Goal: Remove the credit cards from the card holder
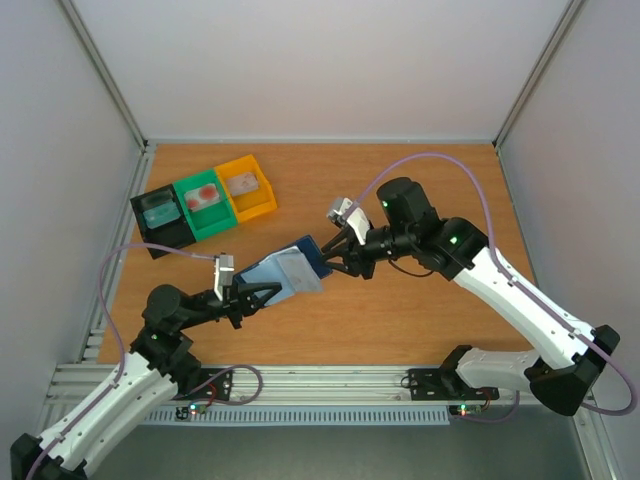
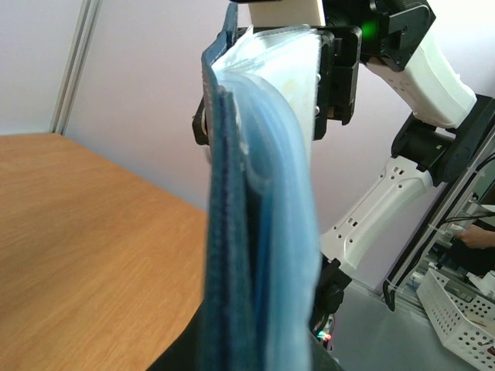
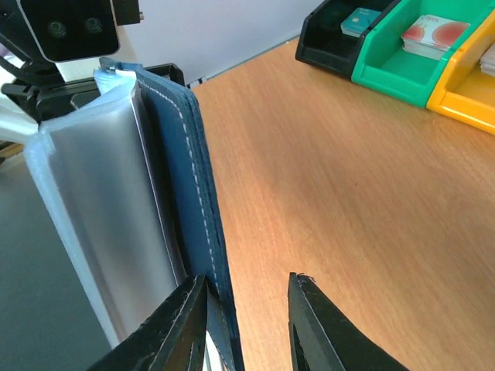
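Note:
The card holder (image 1: 290,270) is held above the table between both arms, its navy cover (image 3: 182,154) outside and clear blue-grey sleeves (image 2: 278,154) fanned open. My left gripper (image 1: 265,295) is shut on its near end; in the left wrist view the holder hides the fingers. My right gripper (image 3: 248,278) is open at the far end, with the navy cover's edge between the jaws, against the left finger (image 3: 189,325). Credit cards lie in the bins: a teal one (image 3: 360,21) and a pale one with red marks (image 3: 433,35). I cannot make out a card inside the sleeves.
Three bins stand in a row at the table's back left: black (image 1: 160,222), green (image 1: 205,205) and yellow (image 1: 250,188). Grey walls close in the table on three sides. An aluminium rail (image 1: 330,385) runs along the near edge by the arm bases.

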